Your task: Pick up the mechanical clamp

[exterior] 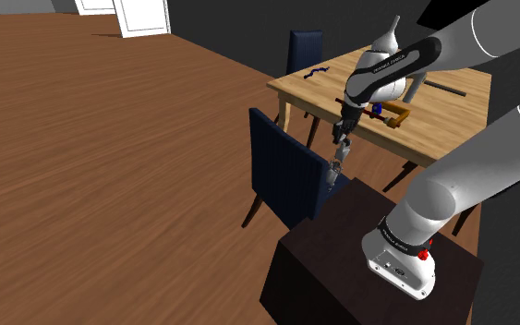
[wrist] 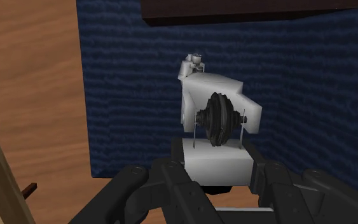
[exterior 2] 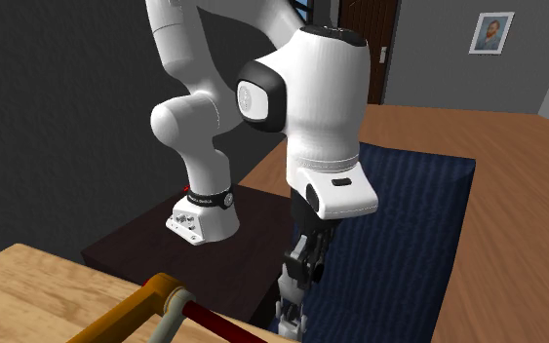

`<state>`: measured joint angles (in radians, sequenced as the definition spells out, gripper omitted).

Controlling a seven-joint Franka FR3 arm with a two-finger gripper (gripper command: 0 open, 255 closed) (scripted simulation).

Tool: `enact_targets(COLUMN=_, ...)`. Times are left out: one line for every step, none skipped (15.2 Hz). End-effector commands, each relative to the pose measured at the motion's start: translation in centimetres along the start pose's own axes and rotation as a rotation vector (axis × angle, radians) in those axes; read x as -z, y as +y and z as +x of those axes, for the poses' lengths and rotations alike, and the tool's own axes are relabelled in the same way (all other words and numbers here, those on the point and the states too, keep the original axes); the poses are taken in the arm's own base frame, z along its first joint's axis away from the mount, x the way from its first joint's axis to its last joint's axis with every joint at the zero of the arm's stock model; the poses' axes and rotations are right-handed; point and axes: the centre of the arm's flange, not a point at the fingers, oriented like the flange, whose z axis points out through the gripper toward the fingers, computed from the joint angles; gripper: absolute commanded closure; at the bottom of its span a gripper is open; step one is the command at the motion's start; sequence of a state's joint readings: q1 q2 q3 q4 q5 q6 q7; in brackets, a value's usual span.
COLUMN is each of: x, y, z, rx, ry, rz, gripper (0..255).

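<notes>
Hand, all-black, two-finger (wrist: 216, 156): closed on the pale grey mechanical clamp with black wheel (wrist: 217, 118), held above the dark blue chair (wrist: 126, 95); lift judged under way, next needing a steady upward carry.

Shoulder view. The hand (exterior: 340, 153), carrying the clamp (exterior: 334, 172), hangs in a narrow gap. The desk (exterior: 433, 129) edge is at 1 o'clock, the stand (exterior: 336, 240) at 5 o'clock, the blue chair (exterior: 281, 164) back at 9 o'clock, with its seat just beneath. Open floor (exterior: 110, 138) lies beyond the chair, from 9 to 11 o'clock.
</notes>
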<state>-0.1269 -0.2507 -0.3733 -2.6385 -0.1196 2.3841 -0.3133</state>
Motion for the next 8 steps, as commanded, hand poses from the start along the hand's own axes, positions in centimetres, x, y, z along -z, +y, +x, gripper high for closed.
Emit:
enact_targets(x=-0.1, y=0.0, z=0.0, rx=0.000, ry=-0.002, rz=0.001, gripper=255)
enact_targets(x=-0.1, y=0.0, z=0.0, rx=0.000, ry=-0.002, rz=0.001, gripper=255)
enact_targets(x=-0.1, y=0.0, z=-0.1, rx=0.000, ry=-0.002, rz=0.001, gripper=255)
enact_targets(x=-0.1, y=-0.1, z=0.0, rx=0.000, ry=-0.002, rz=0.001, gripper=255)
enact_targets(x=0.5, y=-0.1, z=-0.1, rx=0.000, ry=-0.002, rz=0.001, gripper=255)
enact_targets(x=1.0, y=-0.1, z=-0.1, rx=0.000, ry=-0.002, rz=0.001, gripper=255)
enact_targets(x=1.5, y=-0.1, z=-0.1, rx=0.000, ry=-0.002, rz=0.001, gripper=255)
enact_targets(x=2.1, y=-0.1, z=-0.1, rx=0.000, ry=-0.002, rz=0.001, gripper=255)
